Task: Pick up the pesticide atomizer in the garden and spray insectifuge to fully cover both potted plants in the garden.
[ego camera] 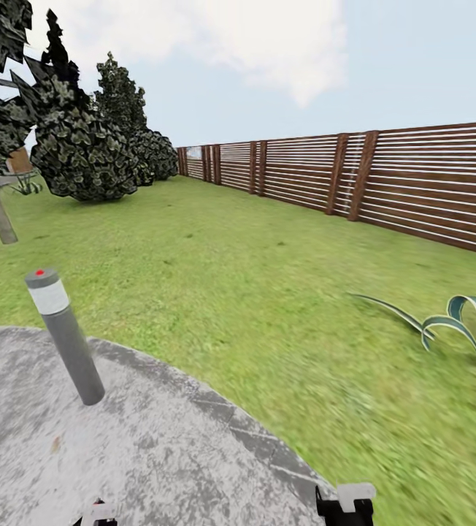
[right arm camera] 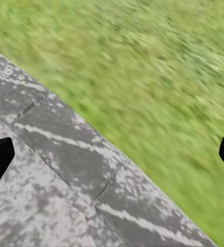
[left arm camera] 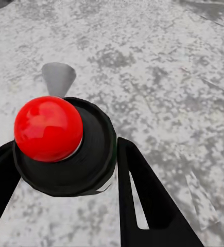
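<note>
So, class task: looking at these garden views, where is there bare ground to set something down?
The stone patio is bare between the grey post and its curved edge. The lawn lies open up to the slat fence. It is crowded near the dark bushes and striped leaves.

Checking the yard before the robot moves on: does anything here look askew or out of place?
No: the grey post with a red-dotted cap on the stone patio stands upright. In the left wrist view a red ball on a black disc sits between the left gripper's fingers; what it is, I cannot tell. The fence looks fine.
</note>
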### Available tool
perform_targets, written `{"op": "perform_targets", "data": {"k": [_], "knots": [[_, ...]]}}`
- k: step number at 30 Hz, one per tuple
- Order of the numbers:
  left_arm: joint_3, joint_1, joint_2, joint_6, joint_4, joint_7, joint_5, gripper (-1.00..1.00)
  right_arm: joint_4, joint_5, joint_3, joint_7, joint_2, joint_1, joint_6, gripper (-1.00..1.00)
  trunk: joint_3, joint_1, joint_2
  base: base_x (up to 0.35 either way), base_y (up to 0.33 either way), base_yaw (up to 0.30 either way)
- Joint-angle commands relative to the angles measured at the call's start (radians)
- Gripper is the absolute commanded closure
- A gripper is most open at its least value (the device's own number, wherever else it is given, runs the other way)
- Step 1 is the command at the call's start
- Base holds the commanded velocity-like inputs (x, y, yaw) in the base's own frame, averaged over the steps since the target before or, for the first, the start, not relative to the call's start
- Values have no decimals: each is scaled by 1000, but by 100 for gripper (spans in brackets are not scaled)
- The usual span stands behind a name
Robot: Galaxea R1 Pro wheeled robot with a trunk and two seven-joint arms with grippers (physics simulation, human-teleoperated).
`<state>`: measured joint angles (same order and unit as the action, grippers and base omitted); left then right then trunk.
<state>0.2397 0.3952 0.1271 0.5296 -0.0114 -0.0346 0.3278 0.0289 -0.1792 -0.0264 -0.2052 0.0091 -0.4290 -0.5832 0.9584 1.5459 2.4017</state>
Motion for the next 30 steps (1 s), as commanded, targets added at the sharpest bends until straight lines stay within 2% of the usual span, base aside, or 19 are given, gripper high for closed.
{"op": "perform_targets", "data": {"k": [1,30], "knots": [[7,1,0,3,1,-4,11,100,0,-11,-3,-8,0,0,-1,-100,1,0,0,339,0,0],[8,1,0,3,1,-3,10,100,0,-10,-2,-10,2,1,-1,-100,1,0,0,339,0,0]]}}
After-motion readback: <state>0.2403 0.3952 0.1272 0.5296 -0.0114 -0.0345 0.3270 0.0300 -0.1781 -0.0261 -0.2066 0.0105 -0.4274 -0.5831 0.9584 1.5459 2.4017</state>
